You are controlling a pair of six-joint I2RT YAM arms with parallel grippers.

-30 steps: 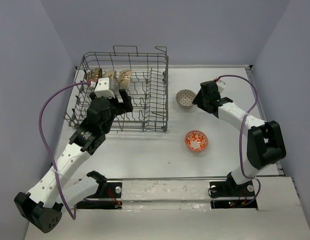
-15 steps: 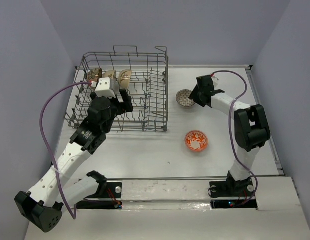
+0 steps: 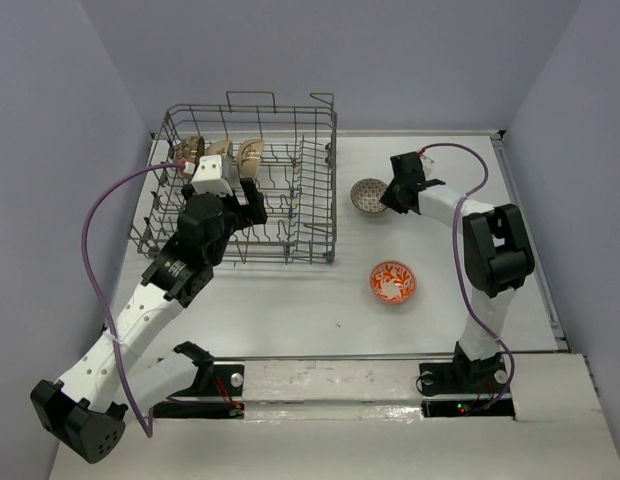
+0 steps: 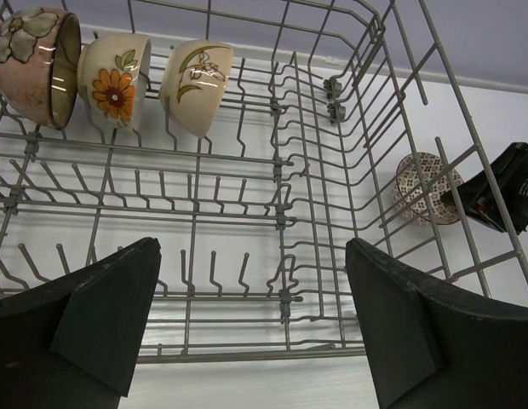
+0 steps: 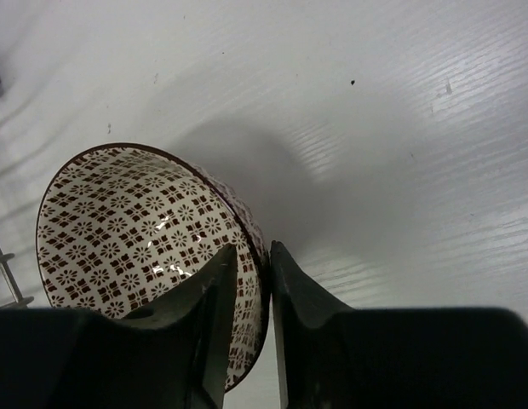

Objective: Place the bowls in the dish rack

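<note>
Patterned bowl (image 5: 145, 221) is now being pinched by its rim inside the right claw (image 5: 257, 266) and still upright on the table, so lifting is judged next; the left claw (image 4: 251, 294) is held wide.

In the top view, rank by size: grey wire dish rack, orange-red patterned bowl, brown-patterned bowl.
1. grey wire dish rack
2. orange-red patterned bowl
3. brown-patterned bowl, slightly smaller

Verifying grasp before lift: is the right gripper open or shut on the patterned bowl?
Almost shut. The right gripper is closing on the patterned bowl at its rim, one finger inside, one outside, with a small gap still visible.
</note>
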